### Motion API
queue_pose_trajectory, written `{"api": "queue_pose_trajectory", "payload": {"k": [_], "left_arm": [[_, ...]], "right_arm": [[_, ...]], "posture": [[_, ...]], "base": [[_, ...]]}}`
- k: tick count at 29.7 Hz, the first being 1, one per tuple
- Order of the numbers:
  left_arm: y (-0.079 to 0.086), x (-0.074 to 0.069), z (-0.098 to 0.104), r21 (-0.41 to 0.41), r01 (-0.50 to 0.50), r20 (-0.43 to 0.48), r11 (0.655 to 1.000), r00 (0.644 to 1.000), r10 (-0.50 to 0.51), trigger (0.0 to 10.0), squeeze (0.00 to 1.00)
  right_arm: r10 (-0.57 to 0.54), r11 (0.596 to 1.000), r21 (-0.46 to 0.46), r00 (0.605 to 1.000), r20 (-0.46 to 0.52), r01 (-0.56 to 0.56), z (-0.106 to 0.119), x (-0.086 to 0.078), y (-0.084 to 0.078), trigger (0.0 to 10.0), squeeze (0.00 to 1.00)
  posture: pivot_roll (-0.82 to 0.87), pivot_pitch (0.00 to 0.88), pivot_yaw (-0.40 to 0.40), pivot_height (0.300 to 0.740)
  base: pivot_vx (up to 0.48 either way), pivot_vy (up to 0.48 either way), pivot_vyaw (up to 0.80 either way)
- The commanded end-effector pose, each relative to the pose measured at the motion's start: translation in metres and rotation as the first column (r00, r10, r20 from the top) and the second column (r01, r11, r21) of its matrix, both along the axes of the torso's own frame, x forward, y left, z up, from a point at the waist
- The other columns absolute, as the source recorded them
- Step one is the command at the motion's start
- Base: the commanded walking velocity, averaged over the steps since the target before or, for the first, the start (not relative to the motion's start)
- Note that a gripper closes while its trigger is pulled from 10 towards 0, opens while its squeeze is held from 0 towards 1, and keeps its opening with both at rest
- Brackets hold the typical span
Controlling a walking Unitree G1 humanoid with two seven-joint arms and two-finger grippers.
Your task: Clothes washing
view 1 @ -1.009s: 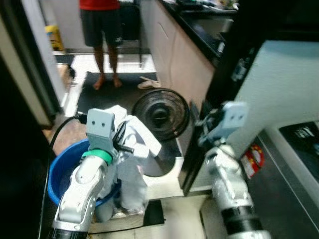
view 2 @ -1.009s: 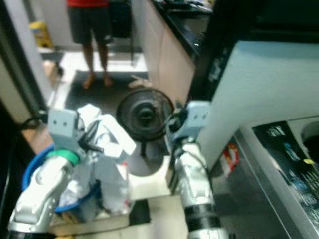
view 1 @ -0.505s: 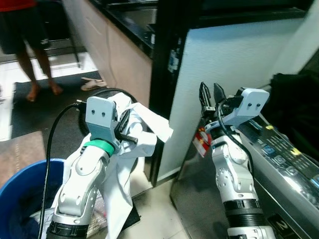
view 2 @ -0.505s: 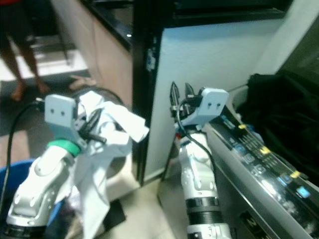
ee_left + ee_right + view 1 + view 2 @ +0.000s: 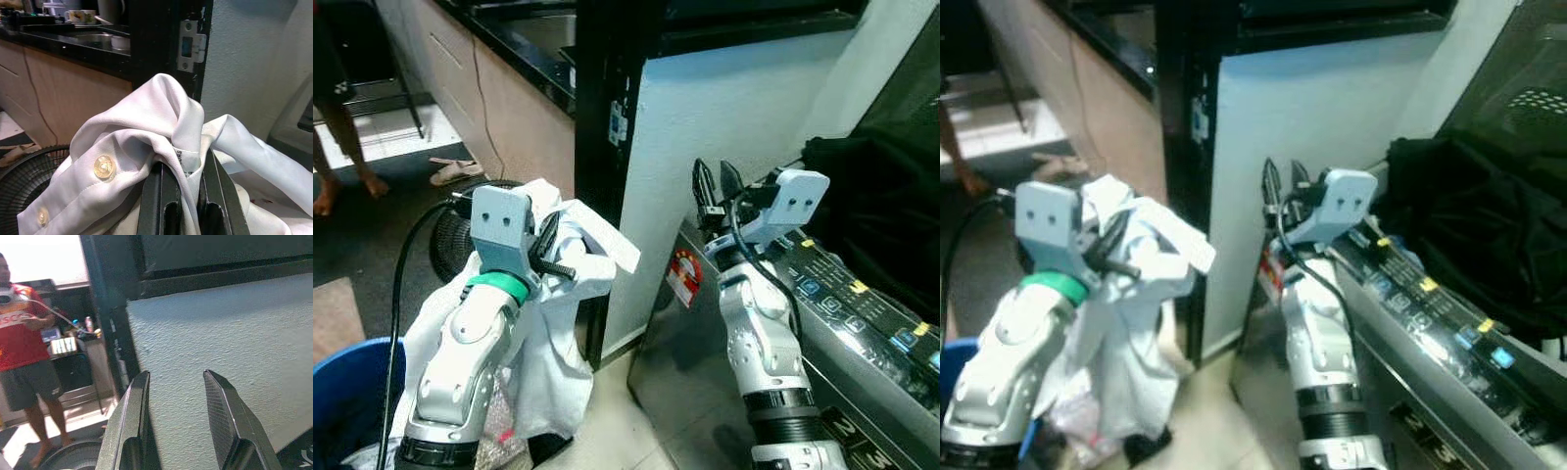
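Left tool (image 5: 188,196) clamped on a bunched fold of white shirt (image 5: 558,323), centre-left: light, limp, slippery. Right tool (image 5: 178,421) apart, empty.

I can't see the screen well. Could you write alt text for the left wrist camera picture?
Two black fingers of the robot's left hand pinch a crumpled white shirt with gold-coloured buttons. Behind it stand a black door frame, a pale textured wall and a dark kitchen counter, with a floor fan low down.
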State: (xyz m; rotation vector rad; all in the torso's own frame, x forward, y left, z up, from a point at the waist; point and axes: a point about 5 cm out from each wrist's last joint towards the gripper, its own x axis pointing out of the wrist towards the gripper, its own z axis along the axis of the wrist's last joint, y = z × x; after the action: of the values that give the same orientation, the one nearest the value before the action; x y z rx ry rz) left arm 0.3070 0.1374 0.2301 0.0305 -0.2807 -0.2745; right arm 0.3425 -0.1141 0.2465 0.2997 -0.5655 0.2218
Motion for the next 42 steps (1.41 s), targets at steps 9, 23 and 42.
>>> {"api": "queue_pose_trajectory", "payload": {"k": [9,23,42], "left_arm": [[-0.0034,-0.0033,0.0108,-0.009,0.014,0.042,1.0,0.999,-0.013,10.0,0.0],[-0.0049,-0.0013,0.0128,-0.01,0.019,0.043,1.0,0.999,-0.018,10.0,0.0],[-0.0041,-0.0014,0.0142,-0.011,0.017,0.045,1.0,0.999,-0.017,10.0,0.0]], "right_arm": [[-0.004,1.0,0.012,1.0,-0.01,0.004,-0.0005,-0.0011,-0.0036,10.0,0.0],[-0.014,1.0,0.019,1.0,0.009,0.014,0.0067,-0.0023,-0.0067,10.0,0.0],[-0.013,1.0,0.027,1.0,0.005,0.013,0.0078,-0.0025,-0.0062,10.0,0.0]], "posture": [[0.09,0.0,-0.004,0.74],[0.08,0.0,-0.001,0.74],[0.08,0.0,0.004,0.74]], "base": [[0.0,0.0,-0.8],[0.0,0.0,-0.17],[0.0,0.0,-0.35]]}}
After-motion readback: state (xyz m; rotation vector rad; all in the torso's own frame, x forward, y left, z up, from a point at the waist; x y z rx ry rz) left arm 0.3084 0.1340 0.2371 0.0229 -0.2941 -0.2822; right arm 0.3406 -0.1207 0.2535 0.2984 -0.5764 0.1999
